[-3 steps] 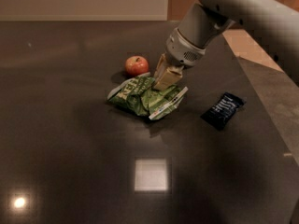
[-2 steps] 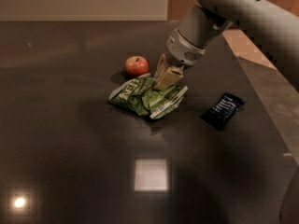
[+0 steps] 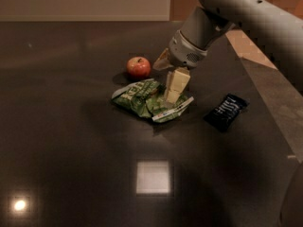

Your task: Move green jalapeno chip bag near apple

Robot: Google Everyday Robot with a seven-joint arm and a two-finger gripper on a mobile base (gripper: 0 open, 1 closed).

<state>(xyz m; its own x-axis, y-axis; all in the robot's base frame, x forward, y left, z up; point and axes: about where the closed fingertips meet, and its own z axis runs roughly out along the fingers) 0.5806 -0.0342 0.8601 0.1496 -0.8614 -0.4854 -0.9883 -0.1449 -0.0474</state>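
The green jalapeno chip bag [image 3: 147,100] lies crumpled on the dark table, with white lettering and white edge strips. The apple [image 3: 138,67] is small and red and sits just behind the bag's left part, a short gap away. My gripper [image 3: 166,82] is over the bag's right half. Its pale fingers [image 3: 176,83] are spread. One points down onto the bag's top and the other sticks out to the left toward the apple. The bag rests flat on the table.
A small dark blue packet [image 3: 226,111] lies to the right of the bag. The table's right edge [image 3: 265,108] runs diagonally behind it. My grey arm [image 3: 236,13] comes in from the upper right. Ceiling lights reflect on the front of the table.
The gripper has opened wide. The gripper stays at the bag's right half, and the bag, the apple and the packet have not moved.
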